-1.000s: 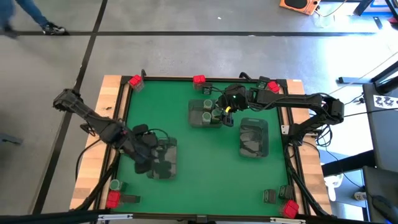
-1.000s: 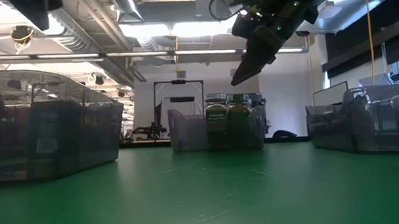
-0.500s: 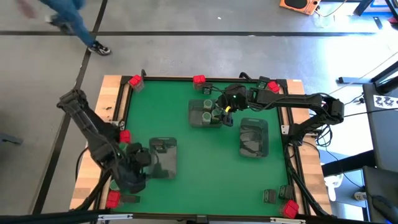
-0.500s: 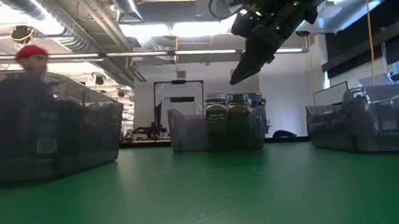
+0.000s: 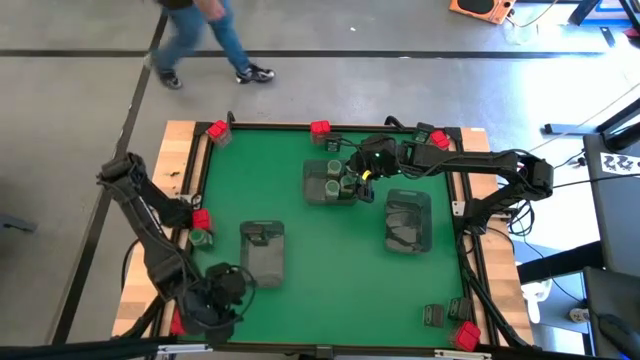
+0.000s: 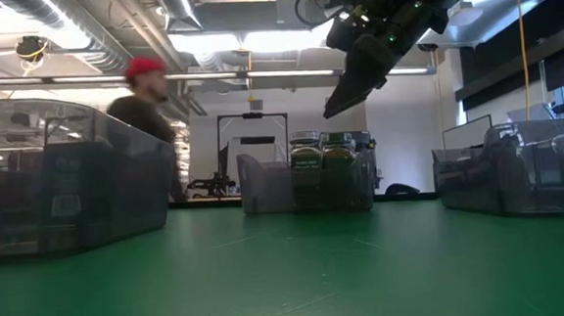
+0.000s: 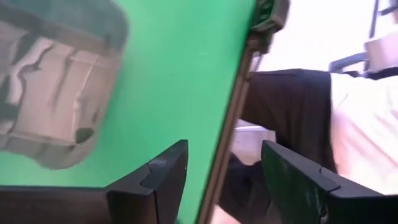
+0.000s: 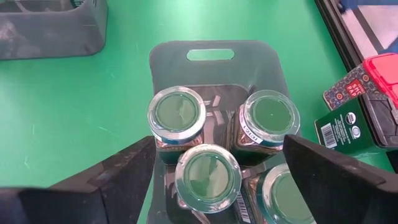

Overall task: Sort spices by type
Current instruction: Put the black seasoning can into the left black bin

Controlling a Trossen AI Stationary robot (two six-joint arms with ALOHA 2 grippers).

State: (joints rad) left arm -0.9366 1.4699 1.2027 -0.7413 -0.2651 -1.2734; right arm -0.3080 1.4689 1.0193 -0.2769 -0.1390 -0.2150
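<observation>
Open green mat (image 5: 330,250) lies between three trays (image 5: 263,252); jars (image 8: 207,176) crowd one.

Left gripper (image 5: 212,310) raised, fingers (image 7: 163,176) apart, right gripper (image 5: 352,184) raised, spread.

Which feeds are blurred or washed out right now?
Left wrist view: smeared, the grey plastic tray streaked, background beyond the table edge blown out white. Low view: the person in the red cap is motion-blurred. Right wrist view: sharp on the round green-lidded glass jars.

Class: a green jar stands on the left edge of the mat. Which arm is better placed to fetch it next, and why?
Left. The left gripper, open and empty, is at the mat's near-left corner, on the jar's side. The right gripper hangs open over the far tray of jars, across the mat.
</observation>
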